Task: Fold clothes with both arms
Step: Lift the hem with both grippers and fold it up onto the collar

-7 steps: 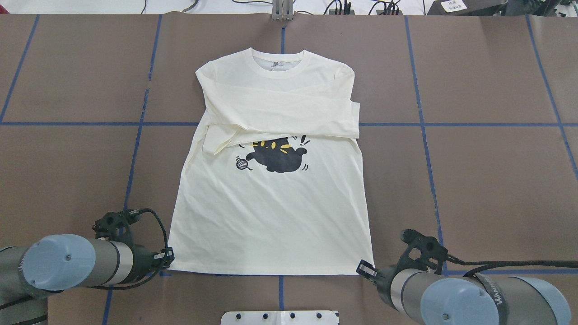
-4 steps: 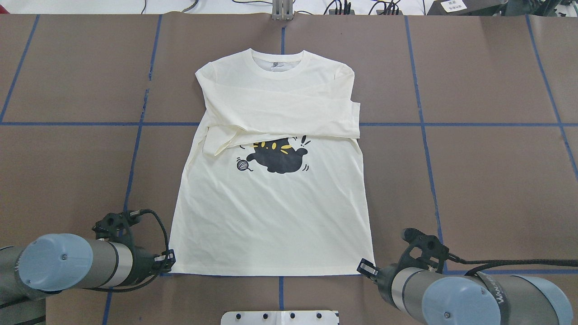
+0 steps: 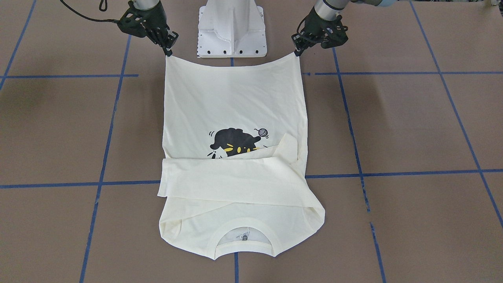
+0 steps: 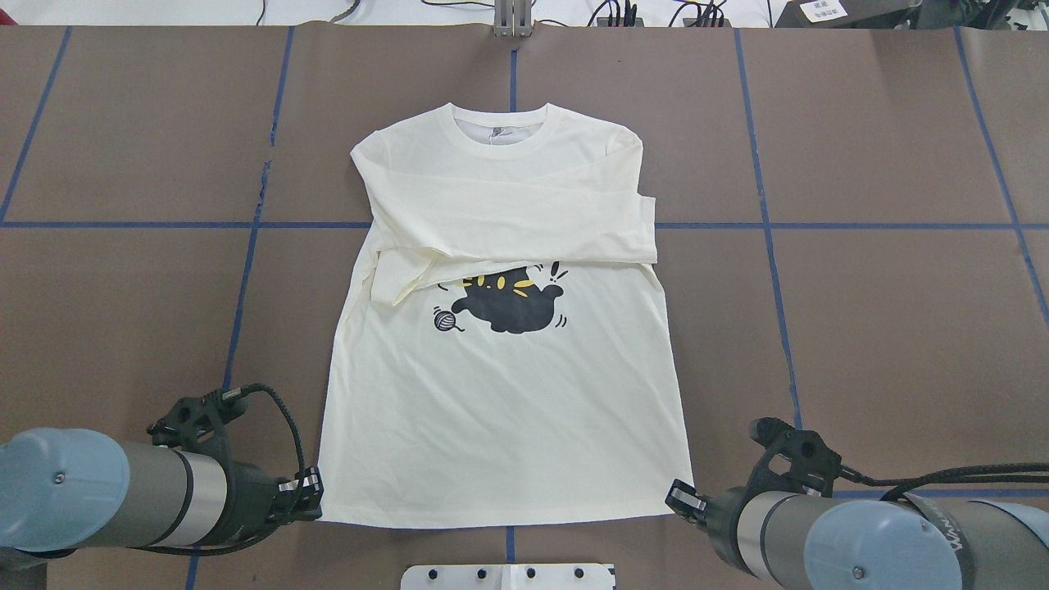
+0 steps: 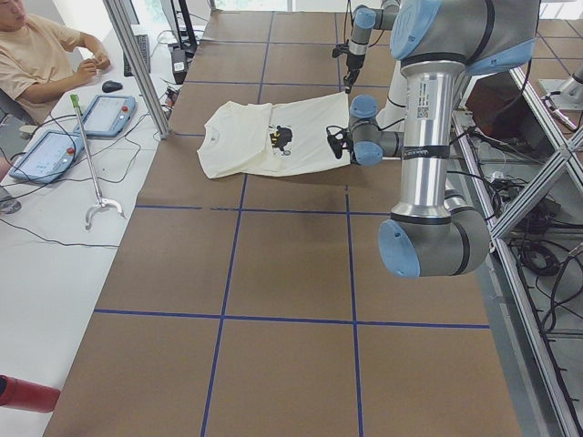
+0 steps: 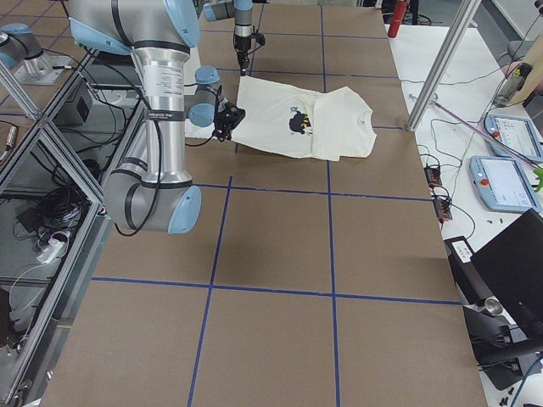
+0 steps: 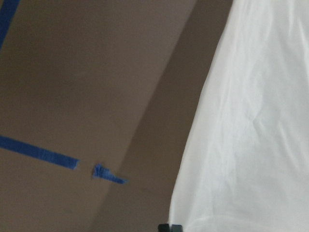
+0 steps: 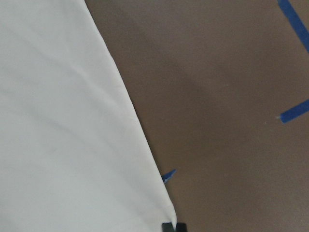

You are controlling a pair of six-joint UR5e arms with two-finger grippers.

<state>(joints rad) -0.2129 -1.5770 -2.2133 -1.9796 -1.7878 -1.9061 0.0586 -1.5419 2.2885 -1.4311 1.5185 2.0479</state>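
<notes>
Overhead exterior — shirt (image 4: 504,426), cat print (image 4: 510,299) showing, hem corners pinched in both jaws

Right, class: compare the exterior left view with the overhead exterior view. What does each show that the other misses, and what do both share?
Only exterior left: a seated person at a white side table bearing two control tablets and a hooked pole. Only overhead: the label inside the shirt's collar. Both: the cream shirt, sleeves folded across its chest, with the left end effector and right end effector gripping its hem corners.
</notes>
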